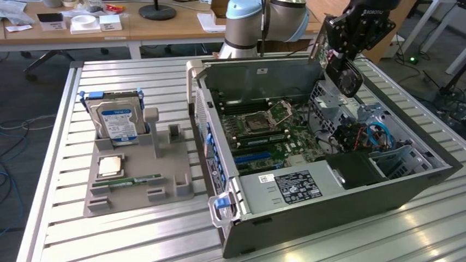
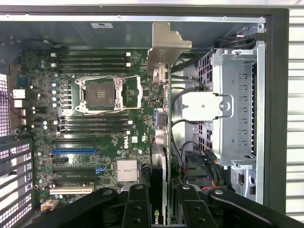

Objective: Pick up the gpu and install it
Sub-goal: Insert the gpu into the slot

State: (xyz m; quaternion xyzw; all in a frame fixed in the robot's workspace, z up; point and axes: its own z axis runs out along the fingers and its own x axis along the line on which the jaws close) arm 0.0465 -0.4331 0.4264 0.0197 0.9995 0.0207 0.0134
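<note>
In the exterior view, you see the gripper (image 1: 341, 54) in the upper right of the frame, closed on the gpu (image 1: 348, 79). The card hangs upright above the open computer case (image 1: 350, 213), its round fan facing the camera. At the left of the frame, the grey tray (image 1: 167, 191) carries the hard drive (image 1: 117, 123), well apart from the card.

In the wrist view, the gripper (image 2: 162, 192) clamps the gpu (image 2: 159, 161) between its two fingers (image 2: 137, 204). You look along the card edge-on, its silver bracket (image 2: 166, 45) at the far end, over the motherboard (image 2: 95, 123) and beside the metal drive cage (image 2: 237, 95).
</note>
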